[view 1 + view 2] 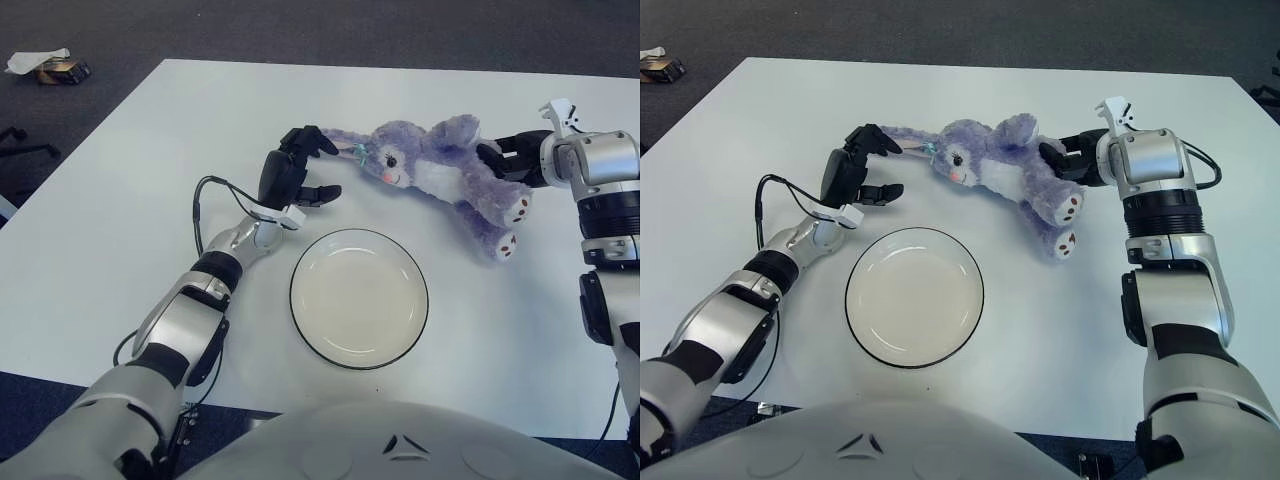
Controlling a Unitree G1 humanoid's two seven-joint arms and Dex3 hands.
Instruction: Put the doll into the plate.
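A purple plush bunny doll (440,170) lies on the white table (120,200), head to the left and feet to the right. One long ear stretches left to the upper fingertips (312,140) of my left hand (300,166). That hand is spread, its thumb well below the ear and nothing between. My right hand (1068,160) is at the doll's far side, its dark fingers curled into the plush by the arm. A white plate (358,296) with a dark rim sits empty just in front of the doll.
A black cable (205,200) loops off my left forearm above the table. The table's right edge runs well to the right of my right arm. On the dark floor at far left lies a small box with paper (45,66).
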